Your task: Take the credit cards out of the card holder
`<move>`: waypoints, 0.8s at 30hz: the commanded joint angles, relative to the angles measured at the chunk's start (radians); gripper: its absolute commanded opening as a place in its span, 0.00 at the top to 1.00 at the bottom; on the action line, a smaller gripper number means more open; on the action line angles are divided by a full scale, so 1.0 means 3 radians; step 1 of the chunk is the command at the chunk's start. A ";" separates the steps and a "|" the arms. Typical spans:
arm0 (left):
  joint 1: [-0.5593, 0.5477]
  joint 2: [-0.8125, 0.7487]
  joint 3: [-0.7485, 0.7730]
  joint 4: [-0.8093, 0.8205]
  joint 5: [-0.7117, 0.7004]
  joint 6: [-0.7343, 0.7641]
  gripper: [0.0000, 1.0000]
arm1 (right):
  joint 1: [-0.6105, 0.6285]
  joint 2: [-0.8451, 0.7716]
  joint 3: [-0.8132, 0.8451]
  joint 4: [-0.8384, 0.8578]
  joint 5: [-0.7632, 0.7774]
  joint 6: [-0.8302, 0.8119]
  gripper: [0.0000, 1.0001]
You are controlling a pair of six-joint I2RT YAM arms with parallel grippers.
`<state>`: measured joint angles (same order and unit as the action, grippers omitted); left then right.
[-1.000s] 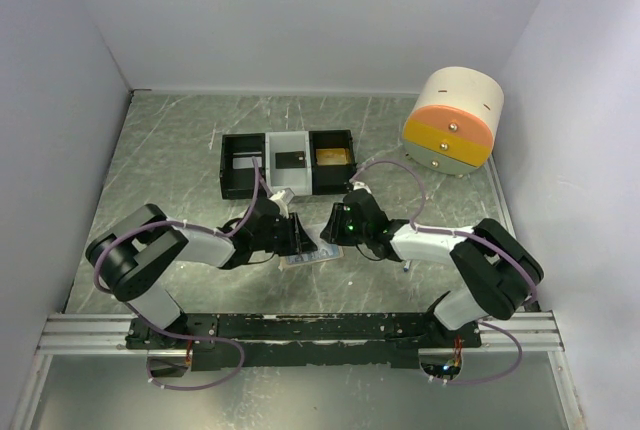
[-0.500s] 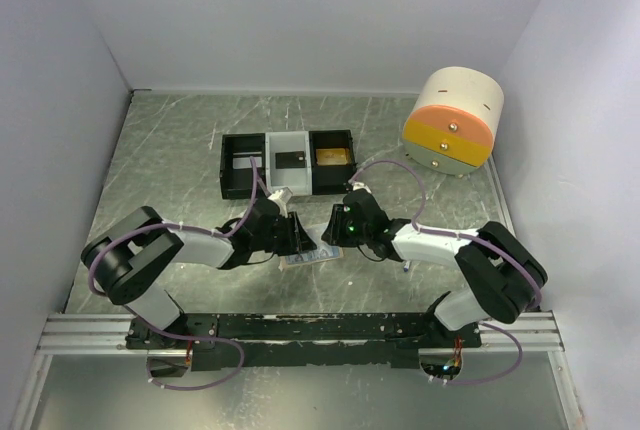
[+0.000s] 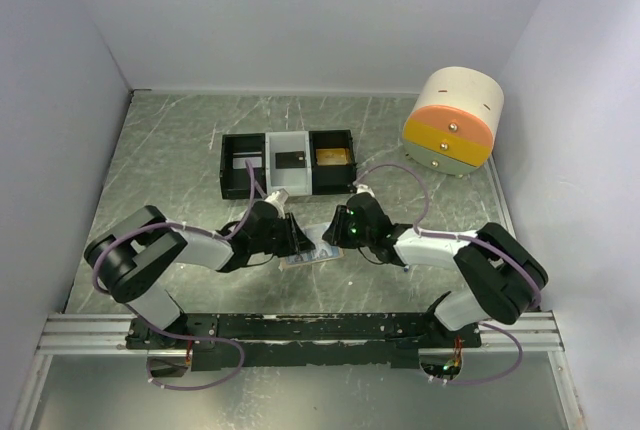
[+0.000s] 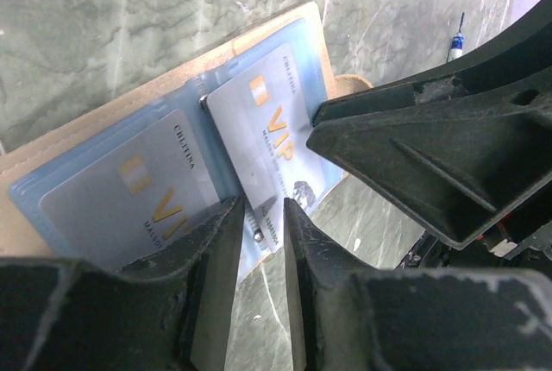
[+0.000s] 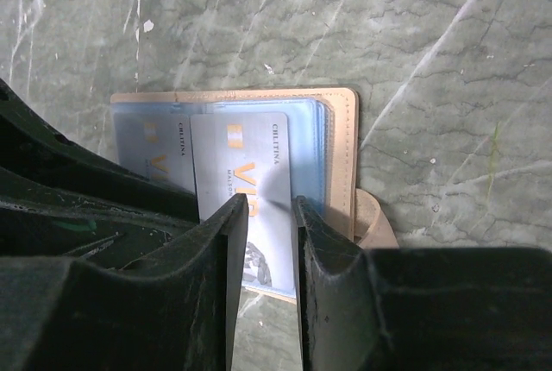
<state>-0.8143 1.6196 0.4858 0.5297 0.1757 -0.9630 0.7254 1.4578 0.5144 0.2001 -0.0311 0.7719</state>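
While the card holder lies spread open and flat on the green marbled table, just ahead of the arm bases, both pincers hang low over it. In the top view the left pincer stands at the holder's left side and the right pincer at its right, their tips near each other. The holder shows its pale blue sleeves upward, with a tan border around them and a tan strap tab sticking out at one edge. Two grey cards marked VIP lie side by side on the sleeves: the first card beside the left arm's fingers, and the second card next to it, nearer the strap. In the left wrist view the left pincer has its jaws drawn in to a narrow slit, and the near edge of the second card runs into that slit. One black finger of the other arm reaches that card's far side. In the right wrist view the right pincer is equally narrow, its tips set on the face of the second card, whose lower part shows through the gap. Whether either pincer actually pinches the card or only rests on it, I cannot tell. Farther back stands a three-compartment tray, and well off to the right a round cream box with orange and yellow drawer fronts.
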 commanded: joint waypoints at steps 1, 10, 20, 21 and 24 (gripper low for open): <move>-0.0019 0.0095 -0.0205 0.0446 -0.0106 -0.0208 0.64 | 0.0000 0.0084 -0.0235 -0.0306 0.0043 0.0073 0.72; -0.0020 0.0231 -0.0146 0.0717 -0.0017 -0.0270 0.67 | 0.0001 0.0049 -0.0255 -0.0275 -0.0017 0.0081 0.73; -0.0019 0.0220 -0.0160 0.0741 -0.0002 -0.0273 0.87 | -0.0002 0.0050 -0.0246 -0.0280 -0.0014 0.0076 0.74; -0.0018 0.0209 -0.0154 0.0718 0.0001 -0.0264 0.90 | -0.0002 0.0044 -0.0241 -0.0294 -0.0001 0.0073 0.74; -0.0016 0.0161 -0.0143 0.0601 -0.0006 -0.0226 0.93 | -0.0009 0.0018 -0.0210 -0.0326 0.0030 0.0070 0.73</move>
<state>-0.8135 1.6814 0.4374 0.7040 0.1692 -1.0519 0.7227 1.4479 0.4812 0.2497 -0.0307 0.8009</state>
